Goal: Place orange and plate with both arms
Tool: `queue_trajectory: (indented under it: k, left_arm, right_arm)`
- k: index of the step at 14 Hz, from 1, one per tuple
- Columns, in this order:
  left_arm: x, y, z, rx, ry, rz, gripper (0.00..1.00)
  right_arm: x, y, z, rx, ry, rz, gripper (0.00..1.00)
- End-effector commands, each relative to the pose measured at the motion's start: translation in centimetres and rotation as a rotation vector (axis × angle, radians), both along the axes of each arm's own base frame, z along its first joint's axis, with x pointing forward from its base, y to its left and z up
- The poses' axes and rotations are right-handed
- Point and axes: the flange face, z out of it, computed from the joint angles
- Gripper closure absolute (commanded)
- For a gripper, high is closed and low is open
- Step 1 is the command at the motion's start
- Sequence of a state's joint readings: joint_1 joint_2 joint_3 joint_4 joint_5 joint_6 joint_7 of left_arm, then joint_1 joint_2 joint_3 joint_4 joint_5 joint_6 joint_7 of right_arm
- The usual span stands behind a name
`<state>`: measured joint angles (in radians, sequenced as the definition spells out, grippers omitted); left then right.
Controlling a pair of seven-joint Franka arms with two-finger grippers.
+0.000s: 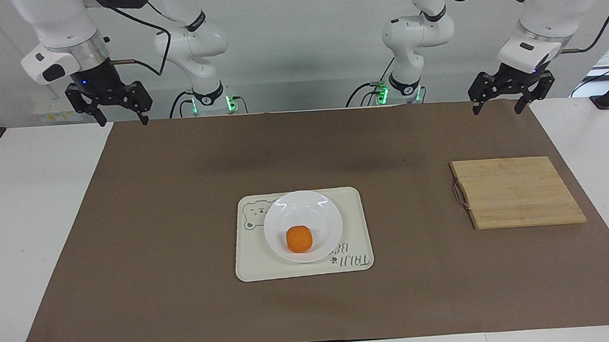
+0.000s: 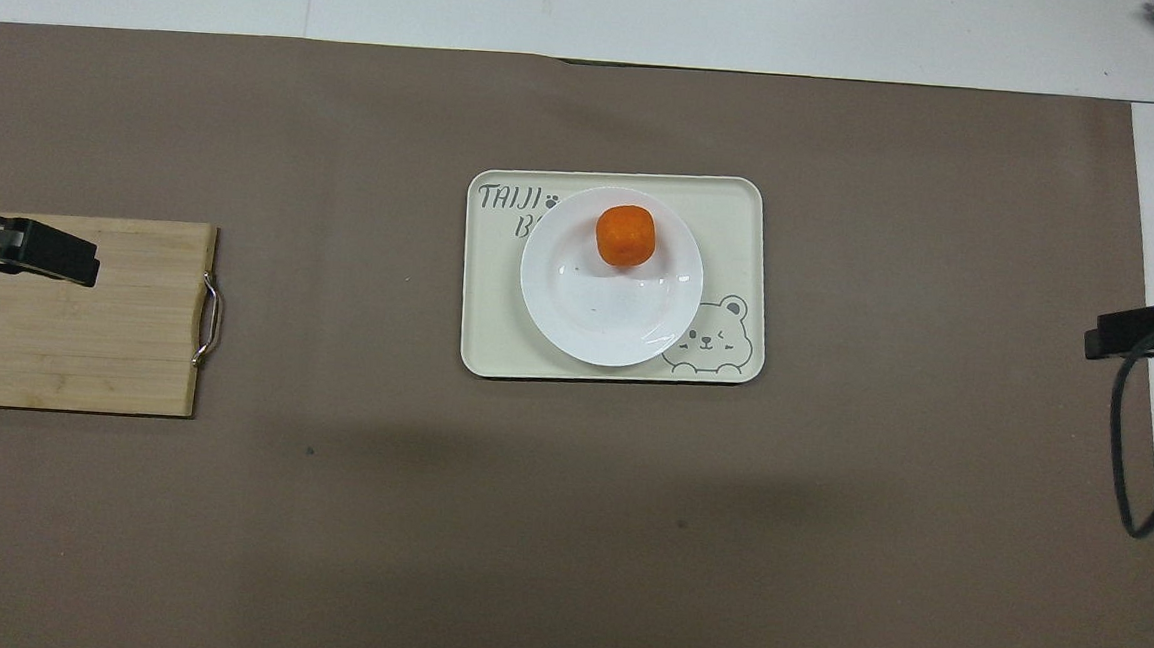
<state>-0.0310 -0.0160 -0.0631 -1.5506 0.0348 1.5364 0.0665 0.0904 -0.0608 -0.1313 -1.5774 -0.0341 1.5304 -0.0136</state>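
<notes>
The orange [image 1: 299, 239] [image 2: 625, 236] lies in the white plate [image 1: 301, 211] [image 2: 605, 318], on the part of it farther from the robots. The plate rests on a cream tray in the middle of the mat. My right gripper [image 1: 124, 121] hangs high in the air over the mat's edge at the right arm's end, open and empty. My left gripper [image 1: 496, 110] hangs raised at the left arm's end, also open and empty. In the overhead view one of its fingers [image 2: 40, 256] shows over the wooden board. Both grippers are well apart from the plate.
The cream tray [image 1: 352, 215] [image 2: 738, 224] has a bear drawing and lettering. A wooden cutting board [image 1: 517, 192] [image 2: 65, 343] with a metal handle lies at the left arm's end. A brown mat [image 1: 154, 228] covers most of the white table.
</notes>
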Motion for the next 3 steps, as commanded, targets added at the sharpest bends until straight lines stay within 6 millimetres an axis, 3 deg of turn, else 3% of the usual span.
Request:
queue_trajectory:
  k: [1,3]
  left_arm:
    - [-0.07,0.46,0.22,0.015,0.009,-0.005,0.00]
    - [-0.07,0.46,0.29,0.015,0.007,-0.005,0.00]
  right_arm:
    - [-0.61,0.09,0.55,-0.013,-0.001,-0.012,0.00]
    - [-0.61,0.14,0.53,-0.008,-0.004,-0.007,0.00]
